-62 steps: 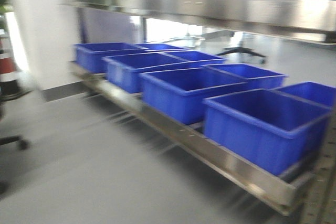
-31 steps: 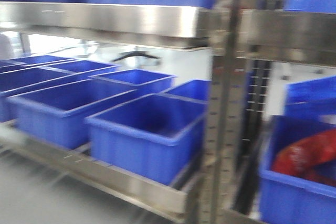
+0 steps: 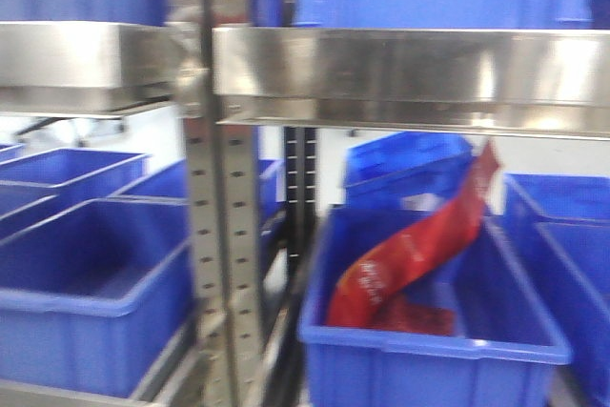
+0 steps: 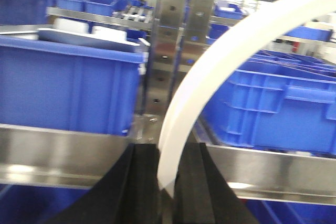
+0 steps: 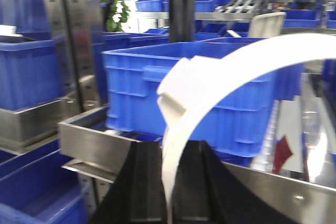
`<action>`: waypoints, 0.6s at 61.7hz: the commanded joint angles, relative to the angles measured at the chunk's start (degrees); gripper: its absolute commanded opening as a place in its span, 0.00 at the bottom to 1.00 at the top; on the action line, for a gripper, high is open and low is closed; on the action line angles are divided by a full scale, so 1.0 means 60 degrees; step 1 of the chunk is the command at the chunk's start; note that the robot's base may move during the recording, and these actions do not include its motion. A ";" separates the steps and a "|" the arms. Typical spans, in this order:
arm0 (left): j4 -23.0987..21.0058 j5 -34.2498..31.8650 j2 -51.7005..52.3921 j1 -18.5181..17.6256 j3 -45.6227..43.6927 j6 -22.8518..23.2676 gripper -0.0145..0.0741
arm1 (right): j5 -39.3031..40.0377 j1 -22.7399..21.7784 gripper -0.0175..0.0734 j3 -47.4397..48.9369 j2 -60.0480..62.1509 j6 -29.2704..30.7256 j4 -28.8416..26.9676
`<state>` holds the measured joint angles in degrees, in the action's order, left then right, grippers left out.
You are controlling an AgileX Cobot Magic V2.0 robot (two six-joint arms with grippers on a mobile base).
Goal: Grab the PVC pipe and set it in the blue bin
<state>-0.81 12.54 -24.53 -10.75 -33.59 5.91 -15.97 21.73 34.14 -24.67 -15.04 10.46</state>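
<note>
My left gripper is shut on a white curved PVC pipe that arcs up and to the right out of the jaws. My right gripper is shut on a white curved PVC pipe that also bends up to the right, with a split end near its bend. Blue bins stand on steel shelves: one at lower left and one at lower right in the front view. Neither gripper nor pipe shows in the front view.
A red bag lies in the lower right bin. A perforated steel upright stands between the bins, and a steel shelf rail runs overhead. More blue bins sit on shelves close ahead of both wrists.
The front view has swept right along the shelf: the row of empty blue bins slid off to the left, and the steel upright and the bin with the red bag came to centre.
</note>
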 commanded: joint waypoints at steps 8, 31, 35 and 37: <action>-0.0017 -0.0270 0.0046 0.0051 -0.0023 0.0028 0.04 | 0.0230 0.0008 0.01 0.0075 0.0032 0.0000 -0.0020; -0.0017 -0.0270 0.0046 0.0051 -0.0023 0.0028 0.04 | 0.0230 0.0008 0.01 0.0075 0.0032 0.0000 -0.0020; -0.0017 -0.0270 0.0046 0.0051 -0.0023 0.0028 0.04 | 0.0230 0.0008 0.01 0.0075 0.0032 0.0000 -0.0020; -0.0017 -0.0270 0.0046 0.0051 -0.0023 0.0028 0.04 | 0.0230 0.0008 0.01 0.0075 0.0032 0.0000 -0.0020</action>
<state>-0.81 12.54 -24.53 -10.75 -33.59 5.91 -15.97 21.73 34.14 -24.67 -15.04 10.46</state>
